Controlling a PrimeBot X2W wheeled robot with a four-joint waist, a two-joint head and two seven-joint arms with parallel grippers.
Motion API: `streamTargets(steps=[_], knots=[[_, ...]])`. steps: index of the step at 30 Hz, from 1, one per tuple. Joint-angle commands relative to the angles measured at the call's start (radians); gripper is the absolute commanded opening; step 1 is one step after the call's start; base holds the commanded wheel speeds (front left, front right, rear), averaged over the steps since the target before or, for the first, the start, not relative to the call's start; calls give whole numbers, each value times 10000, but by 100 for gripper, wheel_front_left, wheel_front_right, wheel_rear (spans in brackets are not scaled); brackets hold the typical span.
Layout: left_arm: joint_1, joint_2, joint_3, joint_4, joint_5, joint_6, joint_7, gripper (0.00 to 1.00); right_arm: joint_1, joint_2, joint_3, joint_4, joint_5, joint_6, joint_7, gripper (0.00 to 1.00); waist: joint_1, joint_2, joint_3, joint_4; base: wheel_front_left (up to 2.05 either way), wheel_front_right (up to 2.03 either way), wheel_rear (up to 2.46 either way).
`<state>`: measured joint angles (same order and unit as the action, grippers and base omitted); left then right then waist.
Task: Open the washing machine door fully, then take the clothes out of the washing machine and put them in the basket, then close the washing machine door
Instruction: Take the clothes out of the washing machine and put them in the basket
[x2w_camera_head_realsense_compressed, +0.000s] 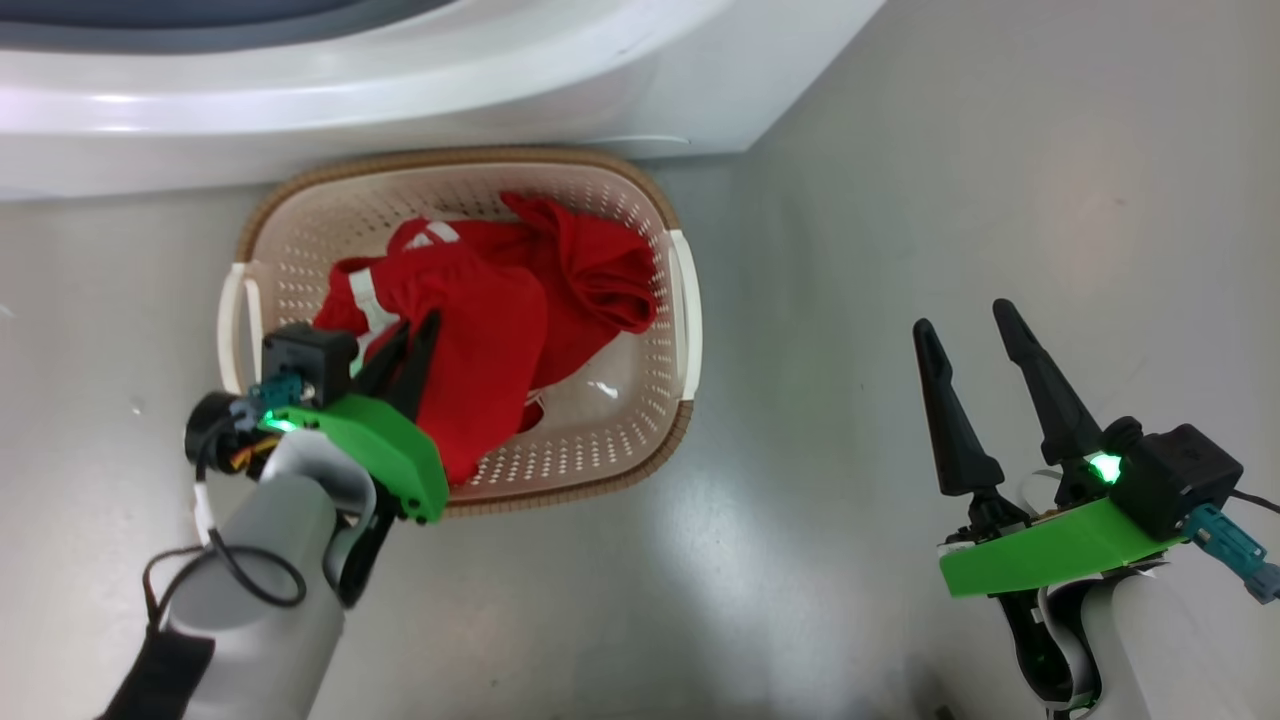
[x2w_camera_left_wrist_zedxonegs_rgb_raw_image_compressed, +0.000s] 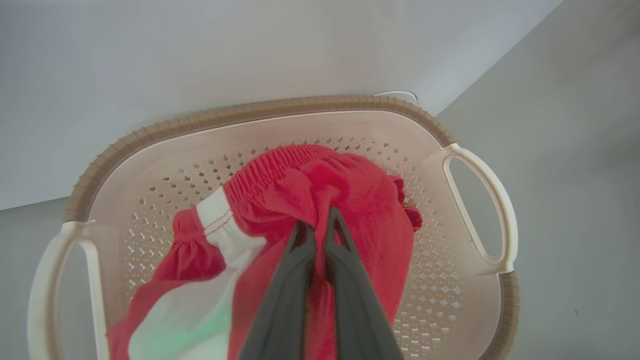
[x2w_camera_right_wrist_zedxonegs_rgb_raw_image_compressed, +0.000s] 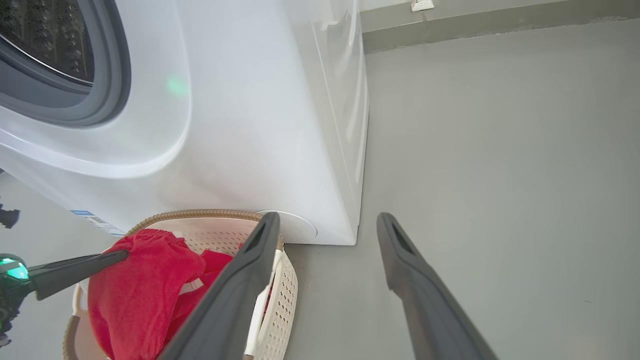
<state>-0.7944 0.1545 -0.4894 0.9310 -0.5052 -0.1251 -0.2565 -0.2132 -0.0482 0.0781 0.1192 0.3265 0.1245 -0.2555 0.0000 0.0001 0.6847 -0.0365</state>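
Fingers (x2w_camera_head_realsense_compressed: 422, 350) of the left gripper (x2w_camera_head_realsense_compressed: 417, 324) are pinched shut on a fold of the red clothes (x2w_camera_head_realsense_compressed: 560, 270) in the head view, low over the cream basket (x2w_camera_head_realsense_compressed: 450, 160). That basket stands on the floor (x2w_camera_head_realsense_compressed: 900, 200) just in front of the washing machine (x2w_camera_head_realsense_compressed: 400, 90). Most of the red fabric lies heaped inside the basket, and the pinched part drapes down toward the near rim. The right gripper (x2w_camera_head_realsense_compressed: 962, 318) hangs well apart over bare floor, fingers spread wide and holding nothing.

From the left wrist, both fingers meet on a bunched ridge of cloth beside the gathered elastic waistband (x2w_camera_left_wrist_zedxonegs_rgb_raw_image_compressed: 280, 162) and a white trim panel (x2w_camera_left_wrist_zedxonegs_rgb_raw_image_compressed: 220, 225).

From the right wrist, the grey rubber ring (x2w_camera_right_wrist_zedxonegs_rgb_raw_image_compressed: 112, 75) and steel drum (x2w_camera_right_wrist_zedxonegs_rgb_raw_image_compressed: 50, 35) of the machine's opening sit above the basket.

I judge the garments light, limp and thin. There is nothing to break, but they sag, trail and may cling to the fingers on release. The thicker waistband or a bunched fold gives the surest hold.
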Motion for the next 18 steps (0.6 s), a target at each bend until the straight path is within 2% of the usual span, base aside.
streamTargets(steps=[1,12,13,14,15,16,18], knots=[[-200,315,78,80,-114,-55,-53,0,17,-20,267,-251,239,62,-63,100,0,-1,274,-149,0,0,0],[-1150,428,-203,1053,-552,-55,-53,0,-235,-20,306,-351,261,62,-63,100,0,-1,870,-308,0,0,0],[-1206,433,-196,1077,-619,-55,-53,25,-245,-20,310,-349,263,62,-63,100,0,-1,891,-314,0,0,0],[-1246,440,-209,1088,-671,-55,-53,43,-254,-20,311,-347,262,62,-63,100,0,-1,911,-316,0,0,0],[-1277,452,-231,1089,-711,-55,-53,67,-266,-20,304,-345,260,62,-63,100,0,-1,924,-313,0,0,0],[-1300,469,-243,1070,-742,-55,-53,96,-277,-20,292,-341,256,62,-63,100,0,-1,926,-304,0,0,0],[-1303,480,-277,1035,-794,-55,-53,100,-298,-20,264,-328,241,62,-63,100,0,-1,911,-278,0,0,0]])
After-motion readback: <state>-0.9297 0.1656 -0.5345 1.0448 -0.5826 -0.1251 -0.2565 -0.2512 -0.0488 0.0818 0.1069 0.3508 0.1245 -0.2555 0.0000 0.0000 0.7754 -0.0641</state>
